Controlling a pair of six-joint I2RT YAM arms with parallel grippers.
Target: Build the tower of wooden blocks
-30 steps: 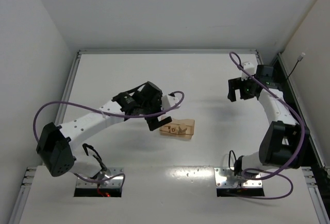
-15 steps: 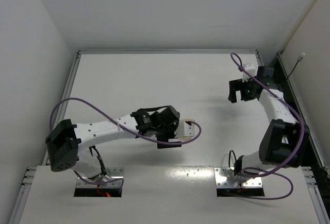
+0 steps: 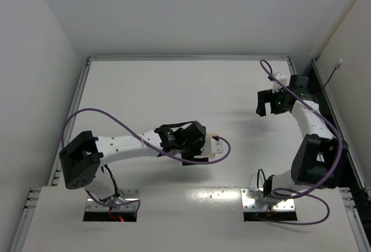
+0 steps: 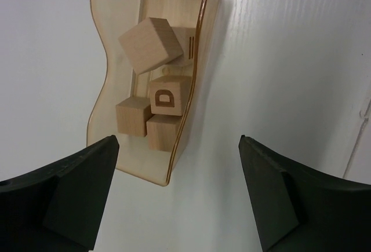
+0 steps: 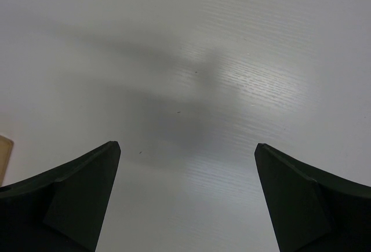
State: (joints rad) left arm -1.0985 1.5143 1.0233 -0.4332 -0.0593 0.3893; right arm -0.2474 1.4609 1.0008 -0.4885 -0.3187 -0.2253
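Hovering spread wide and empty, the left end effector [image 4: 177, 140] sits above the wood blocks [image 4: 164, 98], jumbled in a shallow tray [image 4: 98, 61] on the surface [image 4: 278, 61]. Light, rigid, smooth cubes likely want pinching across opposite flat faces. The right end effector [image 5: 186, 144] gapes empty, well apart.

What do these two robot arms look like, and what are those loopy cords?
Both the left arm and right arm have white links joined by chunky black joints. A purple cable loops loosely along each. The left gripper and right gripper are black, each with two dark wedge-shaped fingers.
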